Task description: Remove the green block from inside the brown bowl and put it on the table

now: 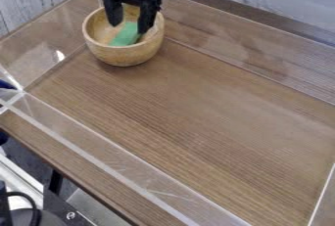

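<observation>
Green block sits inside the brown bowl, far-left on the table. I've got the gripper down around it, jaws wide, holding nothing. Grasp step. Next I'd close on the block, lift clear of the rim.

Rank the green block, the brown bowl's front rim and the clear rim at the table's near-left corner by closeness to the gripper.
1. Green block, directly between the open jaws.
2. Bowl's front rim, just below it in the picture.
3. Clear corner rim, far lower left.
</observation>
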Robot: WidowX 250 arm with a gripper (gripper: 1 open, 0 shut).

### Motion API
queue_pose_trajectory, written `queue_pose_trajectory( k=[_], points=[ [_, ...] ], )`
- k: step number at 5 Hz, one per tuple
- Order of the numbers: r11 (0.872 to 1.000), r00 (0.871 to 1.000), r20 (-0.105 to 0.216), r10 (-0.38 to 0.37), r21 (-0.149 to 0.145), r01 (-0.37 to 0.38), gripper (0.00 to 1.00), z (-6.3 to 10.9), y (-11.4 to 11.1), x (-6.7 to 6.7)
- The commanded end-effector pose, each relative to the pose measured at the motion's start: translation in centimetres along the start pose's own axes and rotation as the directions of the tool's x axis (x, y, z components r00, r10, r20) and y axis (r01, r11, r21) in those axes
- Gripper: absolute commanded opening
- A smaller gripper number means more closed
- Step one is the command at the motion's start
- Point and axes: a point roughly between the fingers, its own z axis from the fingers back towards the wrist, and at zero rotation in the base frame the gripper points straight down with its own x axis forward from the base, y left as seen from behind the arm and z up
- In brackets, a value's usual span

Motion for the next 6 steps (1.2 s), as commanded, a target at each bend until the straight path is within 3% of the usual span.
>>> queue_pose_trajectory(
  k=[1,4,6],
  points=[
    [0.999,0.996,0.078,0.030,0.016,-0.031,1.00,1.9,1.3,1.5],
    [0.999,0.996,0.074,0.051,0.009,-0.052,1.00,0.8,2.2,3.0],
    [0.999,0.996,0.082,0.048,-0.003,-0.048,1.00,1.0,2.3,3.4]
  ],
)
